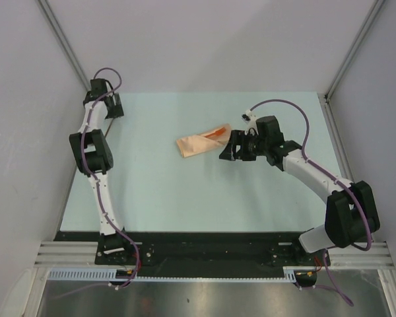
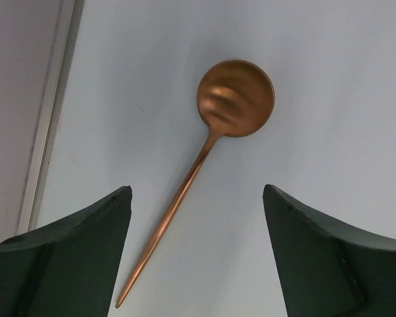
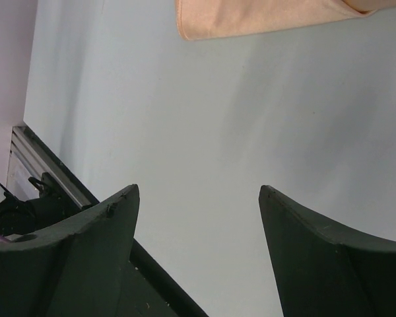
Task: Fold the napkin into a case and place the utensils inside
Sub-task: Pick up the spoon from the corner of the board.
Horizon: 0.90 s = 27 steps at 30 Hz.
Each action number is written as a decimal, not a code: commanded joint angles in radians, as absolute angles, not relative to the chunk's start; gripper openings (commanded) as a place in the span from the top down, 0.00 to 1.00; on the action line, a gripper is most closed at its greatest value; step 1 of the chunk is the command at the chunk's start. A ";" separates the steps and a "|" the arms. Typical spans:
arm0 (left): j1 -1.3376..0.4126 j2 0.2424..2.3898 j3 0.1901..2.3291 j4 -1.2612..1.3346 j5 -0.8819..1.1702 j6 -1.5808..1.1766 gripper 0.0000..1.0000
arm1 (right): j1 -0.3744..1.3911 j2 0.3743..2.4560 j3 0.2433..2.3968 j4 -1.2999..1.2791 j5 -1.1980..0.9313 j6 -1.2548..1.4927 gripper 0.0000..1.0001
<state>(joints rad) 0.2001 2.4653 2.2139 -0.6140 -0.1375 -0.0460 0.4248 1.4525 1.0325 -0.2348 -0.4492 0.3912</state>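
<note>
One utensil, the orange-red fork piece (image 1: pixel 217 134), sits tucked in the folded case (image 1: pixel 199 144), which lies mid-table (image 1: pixel 185 198). What remains, I judge, is the spoon (image 2: pixel 235 99). It lies flat at the far left below the left claw (image 2: pixel 198 188), whose jaws stand wide, gripping nothing. The right claw (image 1: pixel 226 150), also open and empty, hovers just beside the case.
</note>
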 commanded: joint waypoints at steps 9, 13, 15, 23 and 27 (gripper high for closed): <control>0.244 2.580 2.404 -0.798 -0.066 -0.072 0.34 | 0.420 1.401 1.039 -0.181 -0.472 0.399 0.23; 0.242 2.605 2.411 -0.842 -0.023 -0.060 0.41 | 0.428 1.388 1.037 -0.181 -0.468 0.402 0.23; 0.242 2.634 2.439 -0.888 -0.021 -0.055 0.50 | 0.433 1.382 1.031 -0.178 -0.463 0.403 0.23; 0.242 2.565 2.375 -0.891 0.069 -0.058 1.00 | 0.442 1.413 1.060 -0.181 -0.466 0.394 0.23; 0.203 2.366 2.229 -0.783 0.123 -0.104 1.00 | 0.433 1.480 1.138 -0.160 -0.453 0.388 0.16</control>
<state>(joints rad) 0.2359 2.5668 2.3432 -0.8154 0.0441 -0.0551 0.4374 1.4277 1.0439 -0.2092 -0.4610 0.3981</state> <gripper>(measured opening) 0.016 0.800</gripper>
